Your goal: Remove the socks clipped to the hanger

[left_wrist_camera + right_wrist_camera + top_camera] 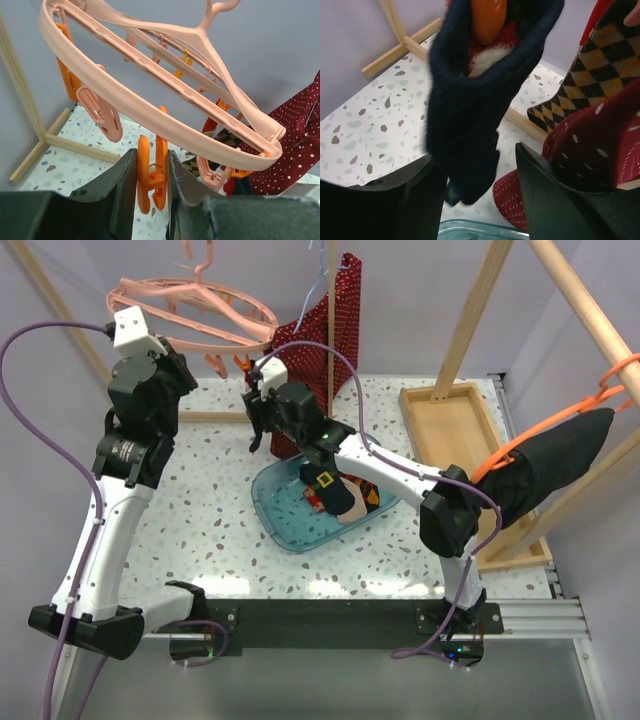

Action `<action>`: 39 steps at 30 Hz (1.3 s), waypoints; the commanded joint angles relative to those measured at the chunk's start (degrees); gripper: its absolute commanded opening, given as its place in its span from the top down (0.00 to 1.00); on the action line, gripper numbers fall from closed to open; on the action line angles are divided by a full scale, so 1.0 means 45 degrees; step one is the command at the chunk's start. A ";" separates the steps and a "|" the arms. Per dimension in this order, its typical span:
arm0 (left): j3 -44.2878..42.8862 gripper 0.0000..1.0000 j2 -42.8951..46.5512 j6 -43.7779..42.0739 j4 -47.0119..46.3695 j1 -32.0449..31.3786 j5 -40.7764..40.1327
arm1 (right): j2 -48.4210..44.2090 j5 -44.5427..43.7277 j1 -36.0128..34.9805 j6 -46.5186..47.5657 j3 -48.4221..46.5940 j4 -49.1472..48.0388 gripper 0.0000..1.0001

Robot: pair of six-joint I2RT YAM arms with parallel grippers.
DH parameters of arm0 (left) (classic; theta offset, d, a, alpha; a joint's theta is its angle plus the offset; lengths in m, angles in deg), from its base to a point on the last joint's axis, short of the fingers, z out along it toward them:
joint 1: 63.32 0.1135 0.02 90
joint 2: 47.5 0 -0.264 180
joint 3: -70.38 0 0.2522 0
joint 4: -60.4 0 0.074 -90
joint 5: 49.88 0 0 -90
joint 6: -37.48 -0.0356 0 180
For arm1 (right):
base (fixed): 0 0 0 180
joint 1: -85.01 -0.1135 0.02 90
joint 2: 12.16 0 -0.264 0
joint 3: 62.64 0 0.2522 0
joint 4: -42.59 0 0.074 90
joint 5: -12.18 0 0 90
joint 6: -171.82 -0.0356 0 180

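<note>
The salmon-pink ring hanger (pixel 150 107) hangs tilted at the back left, also seen from above as the hanger (pixel 195 310). My left gripper (pixel 152 157) is shut on an orange clip (pixel 152 175) under the ring, with both jaws pressing its sides. A dark navy sock (pixel 470 115) hangs from another orange clip (pixel 487 20) and dangles between the jaws of my right gripper (pixel 474 154). That gripper is open, with a gap on the right side. An argyle sock (pixel 600 65) hangs just beside it. More socks (pixel 345 495) lie in the blue tray (pixel 275 510).
A red white-dotted garment (pixel 325 335) hangs right behind the socks and brushes my right finger (pixel 555 195). A black cloth on an orange hanger (pixel 560 460) hangs at the right. A wooden tray (pixel 455 430) and wooden frame posts (pixel 470 325) stand at the back right.
</note>
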 commanded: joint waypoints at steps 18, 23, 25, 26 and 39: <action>0.1203 0.51 0.0978 0.0325 -0.0255 0.0069 0.2861 | -0.1746 0.1839 0.0006 -0.0720 0.0696 0.0063 1.00; 0.1457 0.46 0.1368 0.0676 -0.0138 0.0069 0.4560 | -0.2117 0.2112 -0.0013 -0.0720 0.0617 0.0943 1.00; 0.1750 0.45 0.1739 0.0774 -0.0216 0.0069 0.5358 | -0.2390 0.2230 -0.0013 -0.0740 0.0832 0.0943 1.00; 0.1848 0.44 0.1933 0.0929 -0.0371 0.0069 0.5614 | -0.2450 0.2230 0.0006 -0.0759 0.0833 0.1098 1.00; 0.1382 0.43 -0.0016 0.3802 -0.1818 -0.0301 0.8588 | -0.3582 0.4260 -0.0013 -0.0740 0.2373 0.0009 1.00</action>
